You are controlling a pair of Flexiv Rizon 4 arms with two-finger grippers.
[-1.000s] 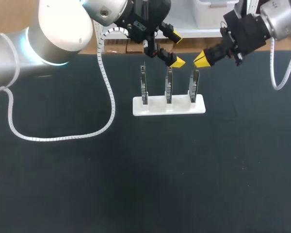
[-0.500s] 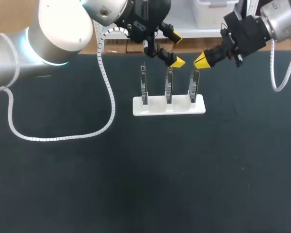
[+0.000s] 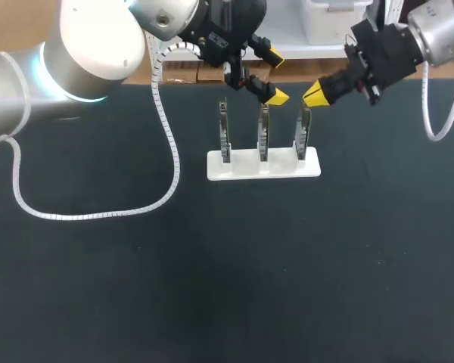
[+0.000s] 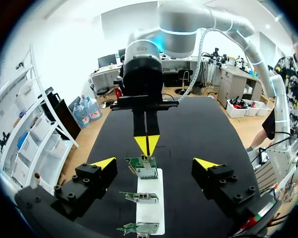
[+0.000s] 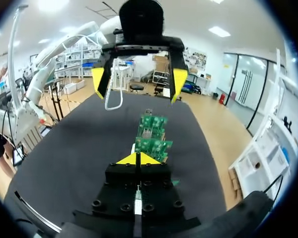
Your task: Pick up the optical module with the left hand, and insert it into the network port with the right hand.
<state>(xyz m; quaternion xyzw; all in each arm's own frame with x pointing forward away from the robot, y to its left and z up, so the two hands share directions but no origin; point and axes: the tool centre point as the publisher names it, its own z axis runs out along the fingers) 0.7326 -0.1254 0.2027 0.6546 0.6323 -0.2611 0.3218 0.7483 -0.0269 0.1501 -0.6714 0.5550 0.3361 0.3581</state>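
At the far edge of the table [image 3: 98,265], beside a white rack [image 3: 263,165] of 3 upright boards, the right fingers [image 3: 315,94] are clenched on nothing, close to the end board's network port [image 4: 148,172]. The left fingers [image 3: 277,97] hang released above the middle board. A slightly tilted approach could jam the module on the port's rim or tip the rack.

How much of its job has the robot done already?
Done: hard to say, because no loose optical module shows anywhere. The left pincer hangs open and empty above the three upright green circuit boards in the white plastic stand. In hand: the right pincer, yellow tips shut together, points at the top of the board nearest it. Left: I cannot tell whether a module sits in a port.
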